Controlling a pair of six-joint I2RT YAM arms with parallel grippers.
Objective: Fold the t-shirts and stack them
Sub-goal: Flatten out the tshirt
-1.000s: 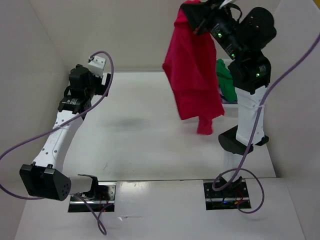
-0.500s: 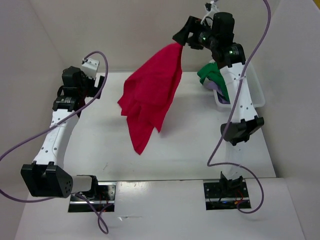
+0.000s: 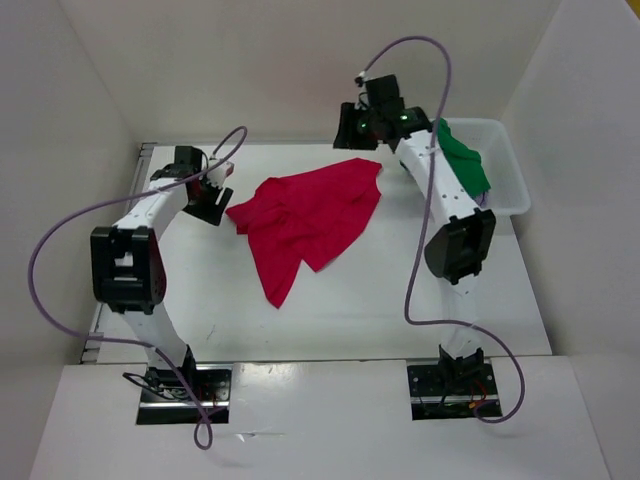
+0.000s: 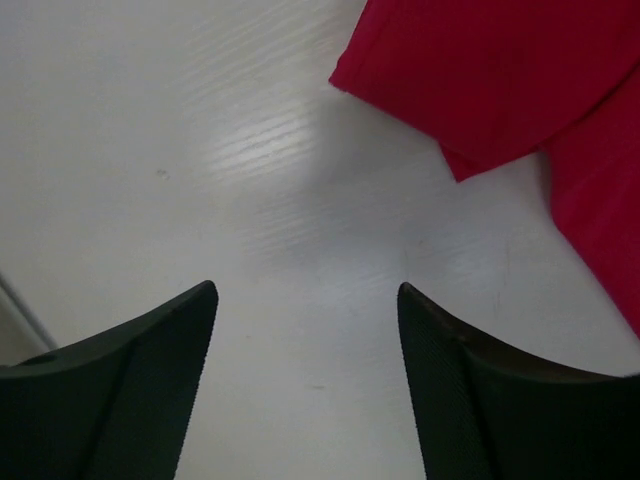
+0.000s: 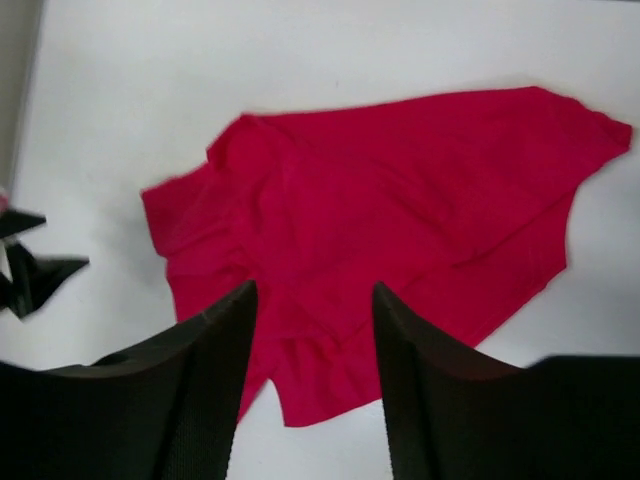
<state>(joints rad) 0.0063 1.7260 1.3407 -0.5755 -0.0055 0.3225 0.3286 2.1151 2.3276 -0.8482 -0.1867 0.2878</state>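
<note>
Locate red t-shirt (image 3: 305, 225) lying rumpled on table (image 3: 350, 310). Note left gripper (image 4: 305, 295) spread apart, empty, just beside its left edge; right gripper (image 5: 312, 295) likewise apart, empty, above it. Find green t-shirt (image 3: 463, 165) in white basket (image 3: 510, 180).

Lit brightly and evenly from overhead; shadowed only faintly. Streaked with pale glare on the table (image 4: 250, 170) in the left wrist view. Blurred at the fingers (image 4: 120, 400).
</note>
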